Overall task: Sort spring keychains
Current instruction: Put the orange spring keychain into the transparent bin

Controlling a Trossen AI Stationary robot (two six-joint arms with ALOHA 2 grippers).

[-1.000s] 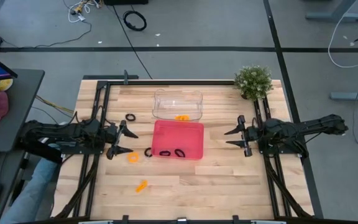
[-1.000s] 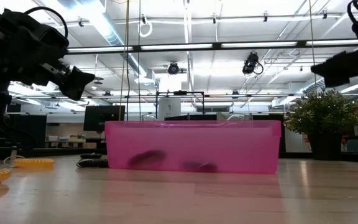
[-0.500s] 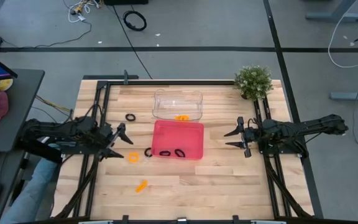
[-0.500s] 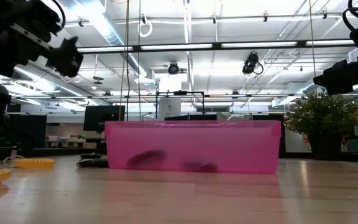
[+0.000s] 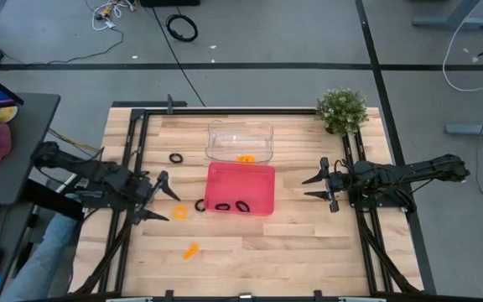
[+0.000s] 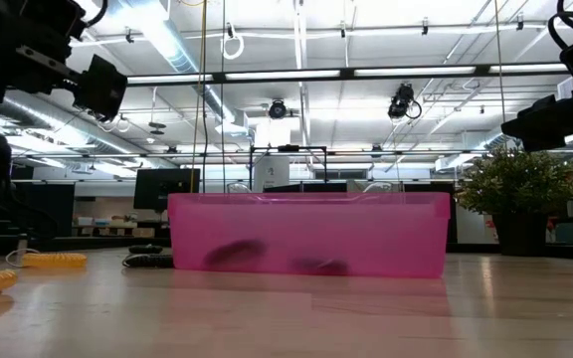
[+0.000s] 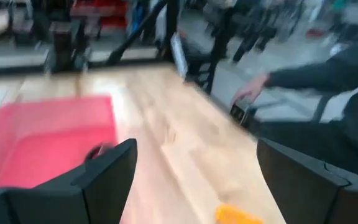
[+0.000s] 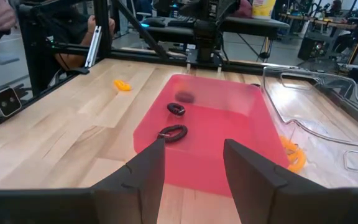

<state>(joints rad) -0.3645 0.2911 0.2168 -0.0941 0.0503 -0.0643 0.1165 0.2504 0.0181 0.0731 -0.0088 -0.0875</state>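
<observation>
The spring keychains are small coiled loops. Two black ones (image 5: 232, 206) lie in the pink tray (image 5: 240, 178), and a third black one (image 5: 200, 205) lies on the table against the tray's left wall. Another black one (image 5: 176, 157) lies on the table to the left of the clear tray (image 5: 215, 134), where an orange one (image 5: 245, 158) lies inside. Two more orange ones (image 5: 179, 212) (image 5: 191, 250) lie on the table. My left gripper (image 5: 161, 197) is open and empty, raised left of the pink tray. My right gripper (image 5: 310, 186) is open and empty, right of it.
A potted plant (image 5: 342, 109) stands at the table's far right corner. Black rails (image 5: 134, 143) run along the table's left and right sides. A person's hand and dark sleeve (image 7: 272, 81) show beyond the table's edge in the left wrist view.
My left gripper has risen and drawn back toward the table's left edge, a little toward the near edge, still open and empty. The keychains and trays have stayed where they were.
</observation>
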